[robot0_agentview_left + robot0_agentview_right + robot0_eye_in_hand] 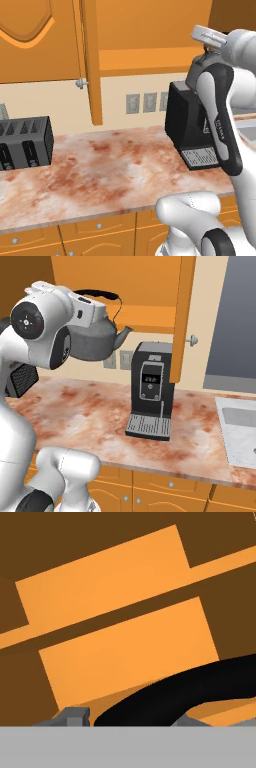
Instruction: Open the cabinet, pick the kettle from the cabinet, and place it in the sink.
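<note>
Right base view: one kettle point(95, 338) hung from gripper point(130, 718), jaws clamped on its handle point(185, 689); one coffee machine point(150, 396), one sink point(240, 431).

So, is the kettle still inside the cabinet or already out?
Out. The kettle hangs in the air by its black handle, in front of the open cabinet, above the counter.

Even, flat light; crisp rendered edges, no glare.
No shade sits under the coffee machine point(150, 391) on the counter point(90, 411); the cabinet point(120, 612) interior above it looks bright orange.
</note>
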Controlling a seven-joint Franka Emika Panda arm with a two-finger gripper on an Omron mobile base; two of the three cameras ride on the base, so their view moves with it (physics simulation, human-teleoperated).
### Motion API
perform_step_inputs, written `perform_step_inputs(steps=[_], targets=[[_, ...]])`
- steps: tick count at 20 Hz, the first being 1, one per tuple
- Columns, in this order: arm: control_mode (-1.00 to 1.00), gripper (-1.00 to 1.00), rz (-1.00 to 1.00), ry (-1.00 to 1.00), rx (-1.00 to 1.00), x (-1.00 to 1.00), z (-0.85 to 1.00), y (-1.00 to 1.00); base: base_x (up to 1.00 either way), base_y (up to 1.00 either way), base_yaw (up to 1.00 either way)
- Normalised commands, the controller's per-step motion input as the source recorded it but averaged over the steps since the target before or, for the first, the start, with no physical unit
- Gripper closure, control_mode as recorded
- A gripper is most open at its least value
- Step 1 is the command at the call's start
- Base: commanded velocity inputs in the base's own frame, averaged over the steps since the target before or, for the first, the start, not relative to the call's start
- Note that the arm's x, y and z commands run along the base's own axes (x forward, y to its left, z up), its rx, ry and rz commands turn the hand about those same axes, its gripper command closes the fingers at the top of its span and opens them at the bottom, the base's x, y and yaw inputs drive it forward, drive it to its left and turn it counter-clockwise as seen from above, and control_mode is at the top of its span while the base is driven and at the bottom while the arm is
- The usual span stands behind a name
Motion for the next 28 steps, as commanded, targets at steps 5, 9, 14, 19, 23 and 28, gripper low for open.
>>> perform_step_inputs(steps=[5,9,14,19,23,28], targets=[[-1.00,1.00,0.00,0.00,0.00,-0.46,-0.19,-0.01,0.00,0.00,0.00],[-1.00,1.00,-0.01,0.00,0.00,-0.43,-0.25,0.00,0.00,0.00,0.00],[-1.00,1.00,-0.08,0.01,0.00,-0.35,-0.30,0.06,0.00,0.00,0.00],[-1.00,1.00,-0.16,0.00,-0.02,-0.17,-0.37,0.20,0.00,0.00,0.00],[-1.00,1.00,-0.05,0.00,0.00,0.19,-0.36,0.12,0.00,0.00,0.00],[-1.00,1.00,-0.02,0.02,0.00,0.23,-0.38,0.09,0.00,0.00,0.00]])
